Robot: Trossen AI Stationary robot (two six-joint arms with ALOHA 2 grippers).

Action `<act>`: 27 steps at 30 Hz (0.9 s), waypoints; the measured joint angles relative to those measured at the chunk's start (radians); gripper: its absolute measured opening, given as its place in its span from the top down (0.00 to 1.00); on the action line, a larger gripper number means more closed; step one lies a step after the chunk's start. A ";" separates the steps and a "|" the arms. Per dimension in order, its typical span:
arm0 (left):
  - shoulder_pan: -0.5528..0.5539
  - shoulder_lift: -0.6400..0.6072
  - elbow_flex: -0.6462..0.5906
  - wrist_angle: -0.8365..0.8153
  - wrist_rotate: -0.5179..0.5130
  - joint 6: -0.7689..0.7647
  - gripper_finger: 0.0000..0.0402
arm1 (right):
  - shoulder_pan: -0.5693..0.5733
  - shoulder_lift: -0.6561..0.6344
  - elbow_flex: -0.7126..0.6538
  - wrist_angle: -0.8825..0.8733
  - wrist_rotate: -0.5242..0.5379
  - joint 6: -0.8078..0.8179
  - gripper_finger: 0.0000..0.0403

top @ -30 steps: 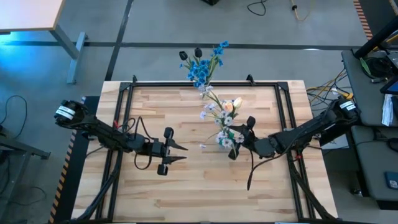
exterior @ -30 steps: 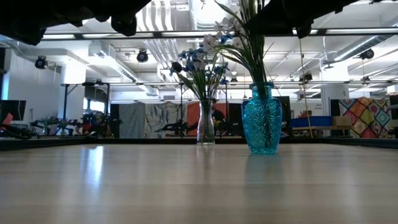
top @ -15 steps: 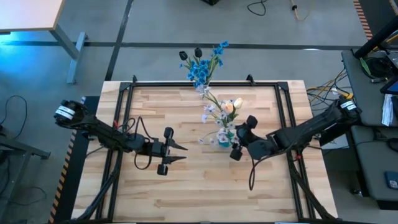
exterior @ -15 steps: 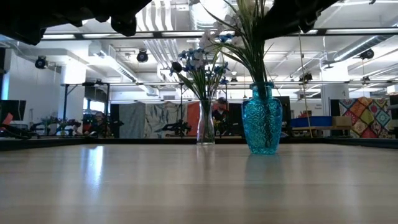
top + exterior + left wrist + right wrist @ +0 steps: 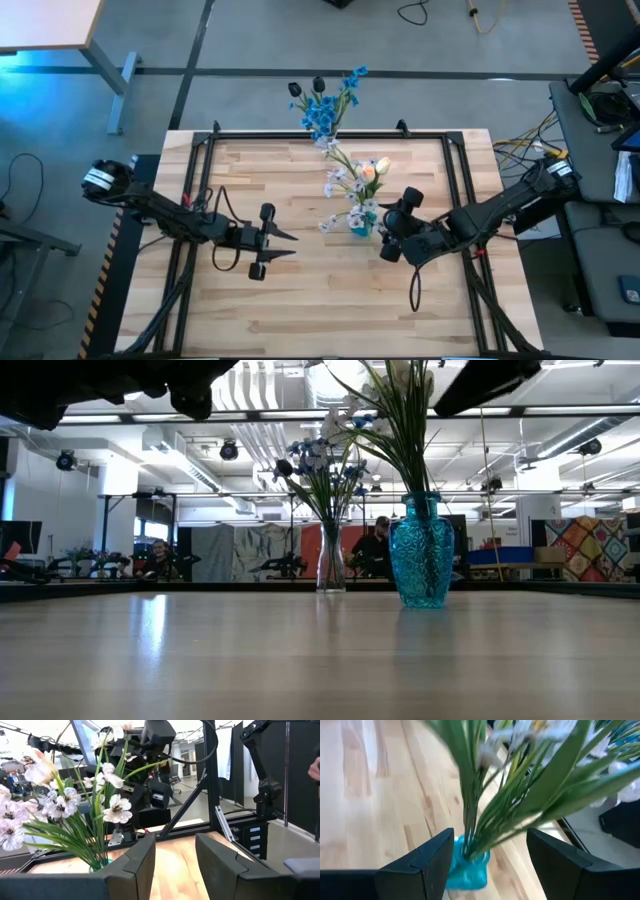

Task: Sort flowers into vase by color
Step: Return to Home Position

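A blue glass vase stands mid-table holding white-pink sprays and a cream-yellow tulip bud. A clear vase at the far edge holds bright blue flowers and black buds. My right gripper hovers open just right of the blue vase, above its mouth. In its wrist view the green stems rise between its fingers without touching them. My left gripper waits open, left of the blue vase, level and pointing at it.
A black frame runs along the table's far edge and down both sides. Bare wood lies along the near half of the table. People and equipment show in the room beyond.
My right gripper has drawn back a little from the blue vase toward the table's right edge, rolling its wrist and tipping. The white-pink sprays still stand in the vase.
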 joint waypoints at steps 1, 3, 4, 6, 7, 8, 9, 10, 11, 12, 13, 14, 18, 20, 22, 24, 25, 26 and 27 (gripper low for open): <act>0.000 -0.006 -0.007 -0.001 0.000 -0.001 0.68 | 0.005 -0.001 -0.005 -0.012 0.000 0.003 0.40; 0.000 -0.018 -0.021 0.001 0.000 -0.001 0.68 | 0.013 -0.005 -0.018 -0.053 0.000 0.018 0.42; 0.000 -0.025 -0.031 0.000 0.000 -0.001 0.69 | 0.014 -0.008 -0.026 -0.067 0.000 0.028 0.43; 0.005 -0.041 -0.050 0.000 0.002 -0.002 0.70 | 0.016 -0.022 -0.049 -0.079 -0.001 0.031 0.47; 0.009 -0.051 -0.060 0.001 0.002 -0.006 0.71 | 0.018 -0.032 -0.062 -0.083 -0.007 0.031 0.50; 0.016 -0.061 -0.071 0.000 0.002 -0.007 0.73 | 0.018 -0.045 -0.076 -0.086 -0.017 0.026 0.53; 0.023 -0.072 -0.080 -0.007 0.002 -0.010 0.75 | 0.018 -0.063 -0.092 -0.086 -0.026 0.023 0.57; 0.032 -0.084 -0.087 -0.023 0.002 -0.010 0.77 | 0.018 -0.082 -0.112 -0.085 -0.033 0.018 0.62; 0.042 -0.098 -0.093 -0.049 0.002 -0.011 0.79 | 0.018 -0.104 -0.132 -0.085 -0.041 0.014 0.67; 0.056 -0.114 -0.098 -0.084 0.003 -0.014 0.82 | 0.018 -0.130 -0.154 -0.083 -0.046 0.012 0.73; 0.071 -0.128 -0.101 -0.121 0.005 -0.018 0.85 | 0.018 -0.159 -0.179 -0.079 -0.047 0.012 0.78; 0.089 -0.141 -0.102 -0.157 0.013 -0.021 0.88 | 0.017 -0.190 -0.206 -0.069 -0.046 0.007 0.85; 0.179 -0.184 -0.111 -0.235 0.120 -0.024 0.99 | -0.020 -0.336 -0.332 0.083 -0.112 -0.107 0.96; 0.234 -0.202 -0.125 -0.243 0.170 -0.022 0.98 | -0.055 -0.411 -0.400 0.206 -0.178 -0.198 0.97; 0.298 -0.215 -0.142 -0.245 0.213 -0.023 0.99 | -0.102 -0.481 -0.466 0.328 -0.261 -0.285 0.98; 0.360 -0.225 -0.158 -0.246 0.272 -0.029 1.00 | -0.157 -0.541 -0.524 0.427 -0.335 -0.355 0.98; 0.391 -0.232 -0.166 -0.245 0.300 -0.032 1.00 | -0.185 -0.567 -0.551 0.467 -0.364 -0.378 0.98; 0.418 -0.240 -0.175 -0.246 0.322 -0.033 1.00 | -0.213 -0.591 -0.577 0.498 -0.385 -0.398 0.98; 0.443 -0.250 -0.183 -0.246 0.339 -0.036 1.00 | -0.239 -0.612 -0.600 0.527 -0.406 -0.415 0.98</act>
